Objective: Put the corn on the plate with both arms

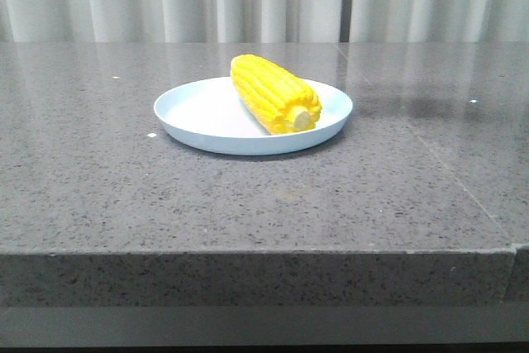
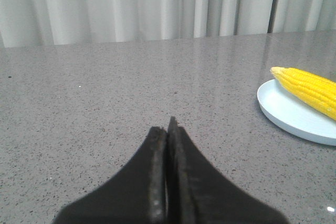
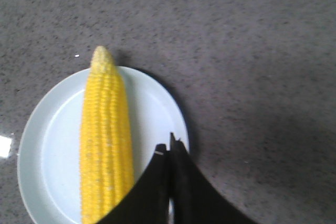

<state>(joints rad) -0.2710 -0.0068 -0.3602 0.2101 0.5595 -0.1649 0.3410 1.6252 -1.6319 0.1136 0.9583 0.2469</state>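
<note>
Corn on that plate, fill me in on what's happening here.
The corn lies on the plate, on a grey stone table, with its tapered tip reaching the rim. Nothing is holding it. The left gripper has its fingers shut and empty, off to the side over bare table. The right gripper is also shut and empty, above the plate's edge beside the corn.

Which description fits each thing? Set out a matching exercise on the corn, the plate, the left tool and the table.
Things:
1. corn
2. plate
3. left tool
4. table

Descriptions:
A. grey speckled stone
B. black, shut, holding nothing
C. bright yellow, lying on the plate
D. pale blue-white, round, shallow

Pairs: 1-C, 2-D, 3-B, 4-A
</note>
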